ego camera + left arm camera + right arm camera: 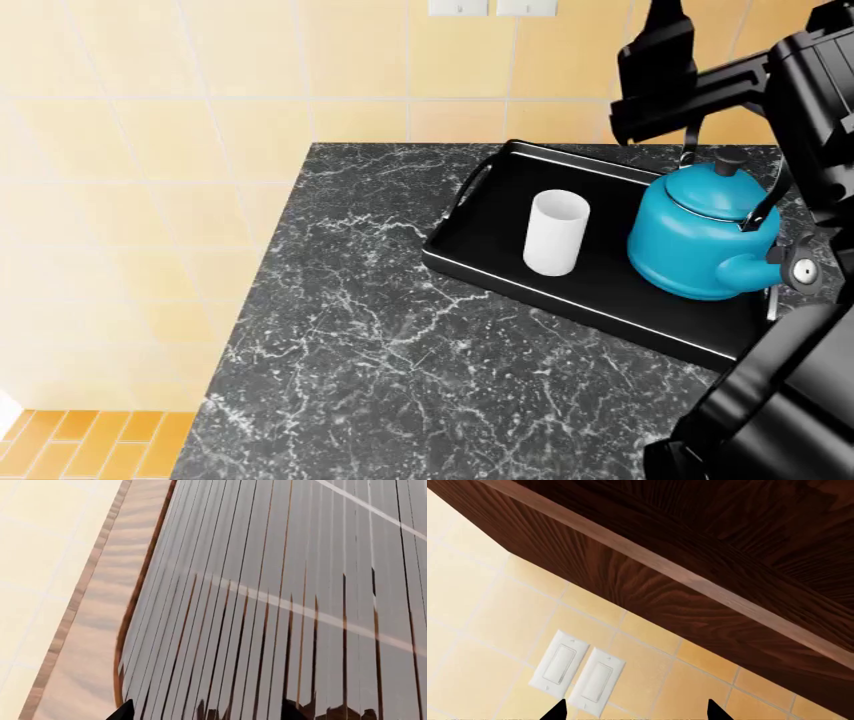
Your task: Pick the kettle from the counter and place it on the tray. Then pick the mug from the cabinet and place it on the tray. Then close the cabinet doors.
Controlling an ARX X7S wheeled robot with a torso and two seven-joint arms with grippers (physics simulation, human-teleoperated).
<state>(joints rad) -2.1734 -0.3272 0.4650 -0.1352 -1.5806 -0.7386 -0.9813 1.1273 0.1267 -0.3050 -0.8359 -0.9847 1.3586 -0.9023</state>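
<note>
Head view shows me the kettle [697, 235] and the mug [557, 232] both standing upright on the tray [470, 252], side by side but apart, the tray sitting at the far right of the tabletop [387, 370]; so I judge both placements done and only the cabinet doors left. That explains why my right tool [651, 70] is raised high above the tray, up near the wall. Its wrist camera looks at the dark wooden cabinet underside [694, 555] and two white wall switches [577, 675]; the two fingertips [554, 711] stand well apart with nothing between them. The left wrist camera faces a slatted reflective panel [287, 605] beside a wood-grain edge [100, 630]. Only dark tips show, so I cannot tell the left tool's state.
</note>
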